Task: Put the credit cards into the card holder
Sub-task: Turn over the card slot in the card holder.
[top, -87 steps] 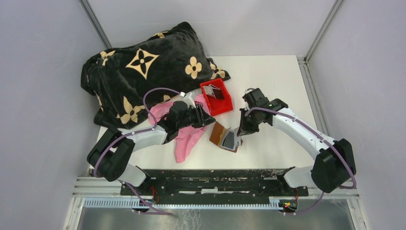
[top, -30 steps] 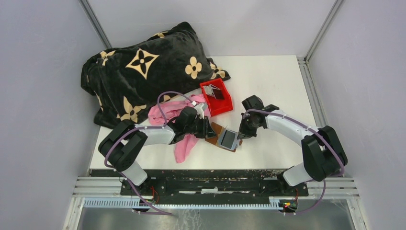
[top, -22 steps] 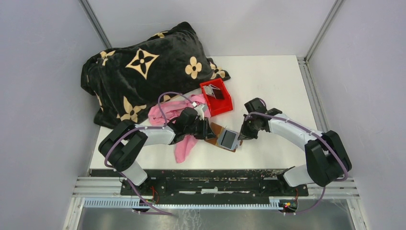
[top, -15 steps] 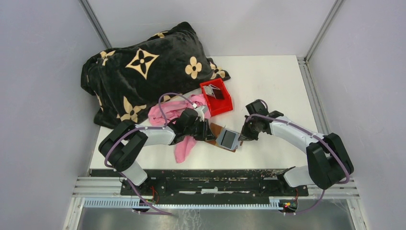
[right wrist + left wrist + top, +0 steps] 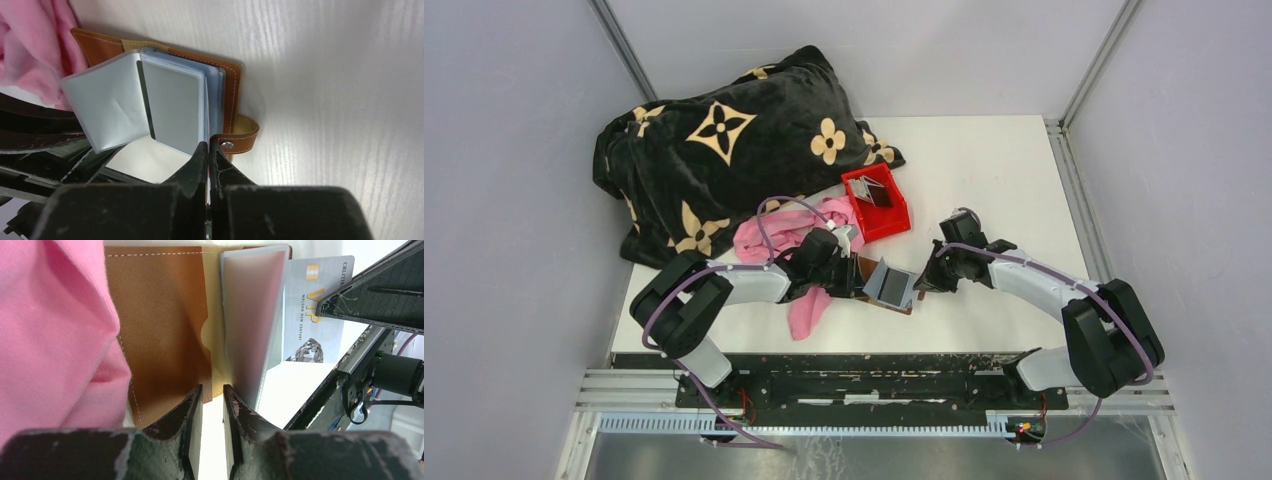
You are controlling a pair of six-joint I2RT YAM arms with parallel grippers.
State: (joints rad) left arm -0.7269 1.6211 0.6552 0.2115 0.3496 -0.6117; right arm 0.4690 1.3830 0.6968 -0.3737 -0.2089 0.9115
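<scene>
Card holder (image 5: 890, 287): lies open on the table (image 5: 1004, 160), between both grippers.
Right gripper (image 5: 208, 150): clamped on a silver card (image 5: 315, 315) at the clear sleeves; it looks not yet seated.
Left gripper (image 5: 212, 400): jaws narrowly apart at the holder's fold; grip unclear.
Remaining: more cards (image 5: 874, 190) in the red bin (image 5: 894, 218).

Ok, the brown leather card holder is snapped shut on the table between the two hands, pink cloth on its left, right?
No: the brown leather card holder lies open, not snapped shut; the right wrist view shows its clear pockets fanned. It is on the table between the left hand and right hand, pink cloth on its left.
</scene>
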